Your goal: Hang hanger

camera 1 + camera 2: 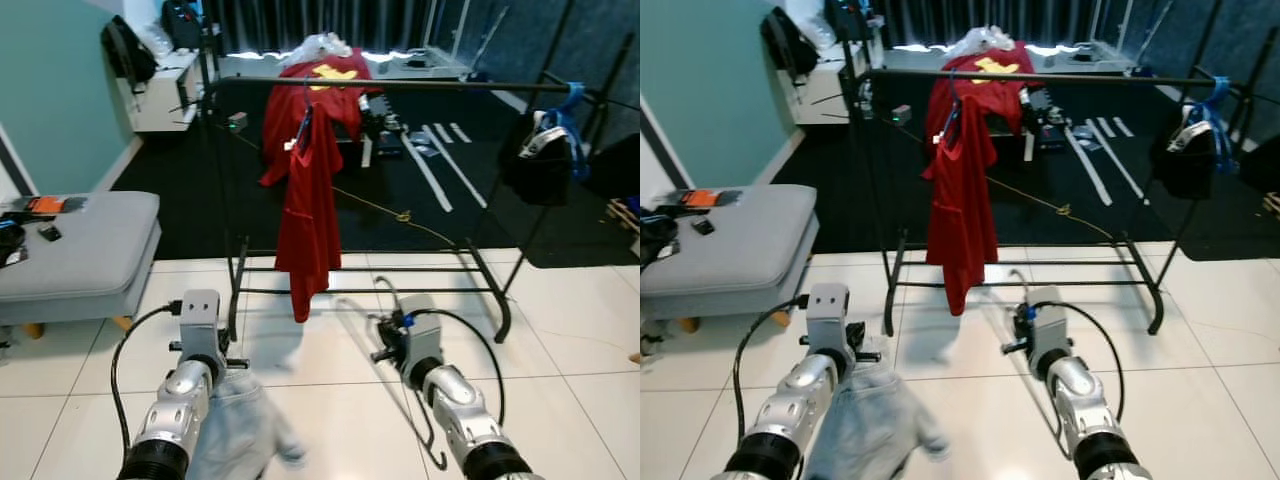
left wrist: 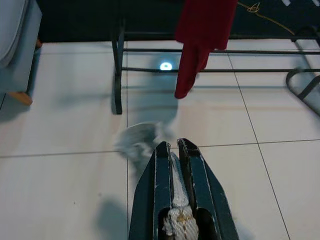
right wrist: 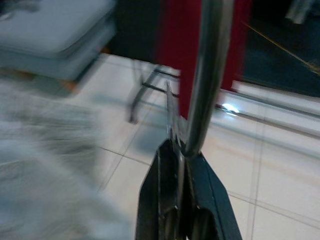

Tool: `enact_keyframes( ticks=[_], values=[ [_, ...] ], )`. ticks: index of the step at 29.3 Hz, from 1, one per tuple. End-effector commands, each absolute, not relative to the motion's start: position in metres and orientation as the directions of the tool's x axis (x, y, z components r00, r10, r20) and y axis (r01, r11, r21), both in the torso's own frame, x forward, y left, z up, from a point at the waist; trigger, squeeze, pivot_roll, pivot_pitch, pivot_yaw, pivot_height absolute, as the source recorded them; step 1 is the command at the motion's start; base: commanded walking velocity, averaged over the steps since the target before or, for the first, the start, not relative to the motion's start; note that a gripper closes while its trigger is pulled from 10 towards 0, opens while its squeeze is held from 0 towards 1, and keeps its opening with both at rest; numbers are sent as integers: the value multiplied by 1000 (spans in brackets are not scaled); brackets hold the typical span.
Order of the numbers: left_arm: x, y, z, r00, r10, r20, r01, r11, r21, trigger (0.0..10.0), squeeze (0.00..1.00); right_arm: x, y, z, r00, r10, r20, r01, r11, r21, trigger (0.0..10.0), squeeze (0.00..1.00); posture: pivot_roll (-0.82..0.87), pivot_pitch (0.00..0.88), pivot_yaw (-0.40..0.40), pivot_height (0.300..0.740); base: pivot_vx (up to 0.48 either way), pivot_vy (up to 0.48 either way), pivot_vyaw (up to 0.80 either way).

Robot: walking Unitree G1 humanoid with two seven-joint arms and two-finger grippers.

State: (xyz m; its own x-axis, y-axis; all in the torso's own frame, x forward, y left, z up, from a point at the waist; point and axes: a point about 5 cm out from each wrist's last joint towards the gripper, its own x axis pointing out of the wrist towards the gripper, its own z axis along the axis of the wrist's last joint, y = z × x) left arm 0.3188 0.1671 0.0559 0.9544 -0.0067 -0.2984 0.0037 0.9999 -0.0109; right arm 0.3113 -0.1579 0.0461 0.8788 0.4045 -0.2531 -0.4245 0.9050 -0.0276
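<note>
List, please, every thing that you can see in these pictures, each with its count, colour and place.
clothes rack: one, black, ahead on the tiles
red garment: one, hanging on the rack's rail
second red garment: one, red with yellow, behind the rack
bench: one, grey, at the left
grey garment: one, in the left gripper
hanger: one, silver metal, in the right gripper
left gripper: shut on cloth
right gripper: shut on the hanger

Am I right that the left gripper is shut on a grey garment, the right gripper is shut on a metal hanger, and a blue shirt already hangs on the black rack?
Not quite: the shirt on the black rack is red, as the left eye view shows. The left gripper is shut on the grey garment and the right gripper on the metal hanger.
</note>
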Motion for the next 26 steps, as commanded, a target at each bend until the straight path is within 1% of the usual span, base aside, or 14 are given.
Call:
enact_keyframes(
  ticks=[1, 2, 3, 4, 6, 7, 8, 10, 17, 19, 20, 22, 24, 26],
  values=[
    [326, 170, 71, 973, -15, -232, 22, 999, 29, 10000, 0, 312, -153, 50, 859, 450, -244, -470, 882, -27, 10000, 0, 4, 41, -11, 740, 0, 0, 0],
    [326, 170, 71, 973, -15, -232, 22, 999, 29, 10000, 0, 312, -153, 50, 859, 450, -244, -470, 882, -27, 10000, 0, 4, 41, -11, 740, 0, 0, 0],
    [330, 170, 84, 985, -75, -157, 88, 993, 79, 10000, 0, 303, -148, 57, 747, 613, -257, -648, 758, -72, 10000, 0, -9, 43, -9, 740, 0, 0, 0],
    [330, 170, 84, 985, -75, -157, 88, 993, 79, 10000, 0, 303, -148, 57, 747, 613, -257, -648, 758, -72, 10000, 0, -9, 43, -9, 740, 0, 0, 0],
    [334, 170, 110, 977, -211, -24, 211, 956, 203, 10000, 0, 290, -149, 64, 575, 743, -342, -817, 543, -195, 10000, 0, -11, 38, -13, 740, 0, 0, 0],
    [333, 170, 120, 954, -298, 18, 281, 917, 282, 10000, 0, 292, -155, 69, 576, 741, -346, -817, 528, -231, 10000, 0, -11, 33, -11, 740, 0, 0, 0],
    [333, 170, 120, 954, -298, 18, 281, 917, 282, 10000, 0, 292, -155, 69, 576, 741, -346, -817, 528, -231, 10000, 0, -11, 33, -11, 740, 0, 0, 0],
    [329, 170, 125, 904, -427, -1, 388, 821, 420, 10000, 0, 299, -165, 83, 614, 727, -308, -789, 559, -253, 10000, 0, -12, 31, -9, 740, 0, 0, 0],
    [324, 170, 125, 838, -544, -44, 486, 707, 515, 10000, 0, 304, -178, 107, 616, 746, -253, -787, 575, -222, 10000, 0, -17, 27, -5, 740, 0, 0, 0],
    [319, 166, 122, 772, -629, -93, 560, 603, 568, 10000, 0, 302, -184, 118, 587, 768, -258, -809, 542, -226, 10000, 0, -16, 26, -7, 740, 0, 0, 0],
    [319, 166, 122, 772, -629, -93, 560, 603, 568, 10000, 0, 302, -184, 118, 587, 768, -258, -809, 542, -226, 10000, 0, -16, 26, -7, 740, 0, 0, 0],
    [315, 166, 113, 711, -678, -189, 621, 477, 622, 10000, 0, 297, -193, 132, 530, 805, -267, -846, 480, -231, 10000, 0, -13, 26, -6, 740, 0, 0, 0],
    [315, 166, 113, 711, -678, -189, 621, 477, 622, 10000, 0, 297, -193, 132, 530, 805, -267, -846, 480, -231, 10000, 0, -13, 26, -6, 740, 0, 0, 0],
    [316, 172, 108, 705, -663, -252, 626, 416, 660, 10000, 0, 286, -198, 147, 443, 854, -272, -894, 400, -202, 10000, 0, -12, 27, -6, 740, 0, 0, 0]
  ],
)
